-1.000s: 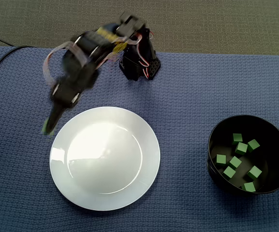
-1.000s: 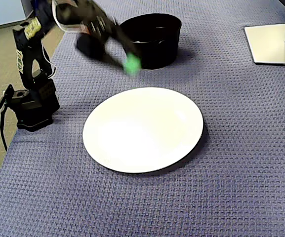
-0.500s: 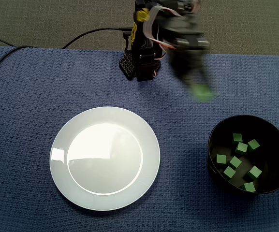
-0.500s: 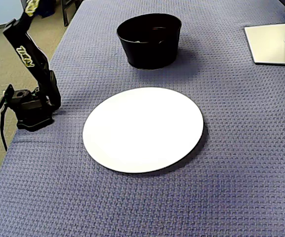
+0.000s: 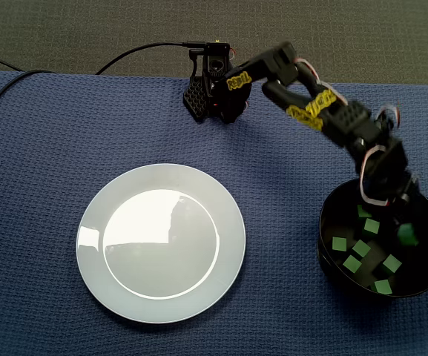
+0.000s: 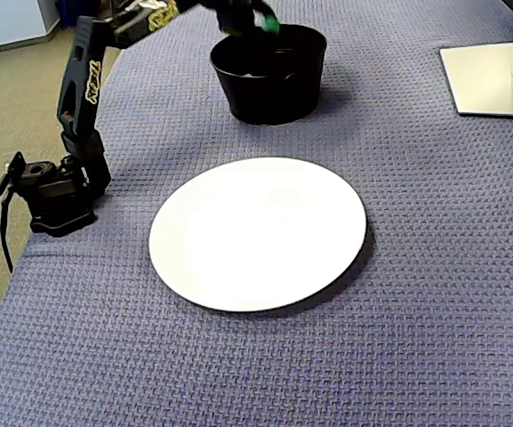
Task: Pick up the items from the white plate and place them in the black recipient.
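Green cubes point(image 5: 361, 248), eight in one black bowl point(image 5: 325, 246), ninth cube point(image 5: 406, 236) in fingers point(image 5: 400, 217)

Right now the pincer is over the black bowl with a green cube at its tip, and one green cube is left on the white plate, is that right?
Not quite. The white plate is bare in both fixed views; no cube lies on it. The rest holds: the pincer is over the black bowl with a green cube at its tip.
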Available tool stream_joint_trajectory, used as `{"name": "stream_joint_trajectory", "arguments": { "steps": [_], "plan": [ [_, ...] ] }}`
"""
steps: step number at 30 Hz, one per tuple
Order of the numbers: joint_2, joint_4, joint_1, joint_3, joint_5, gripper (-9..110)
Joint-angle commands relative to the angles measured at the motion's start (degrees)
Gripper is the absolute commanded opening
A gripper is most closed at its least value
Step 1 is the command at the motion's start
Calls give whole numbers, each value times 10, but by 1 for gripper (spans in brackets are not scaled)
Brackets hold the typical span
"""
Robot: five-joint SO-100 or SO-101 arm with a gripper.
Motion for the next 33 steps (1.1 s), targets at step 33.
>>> {"name": "stream_joint_trajectory", "arguments": {
  "steps": [33],
  "plan": [
    [867, -213, 361, 505, -504, 0]
  ]
}}
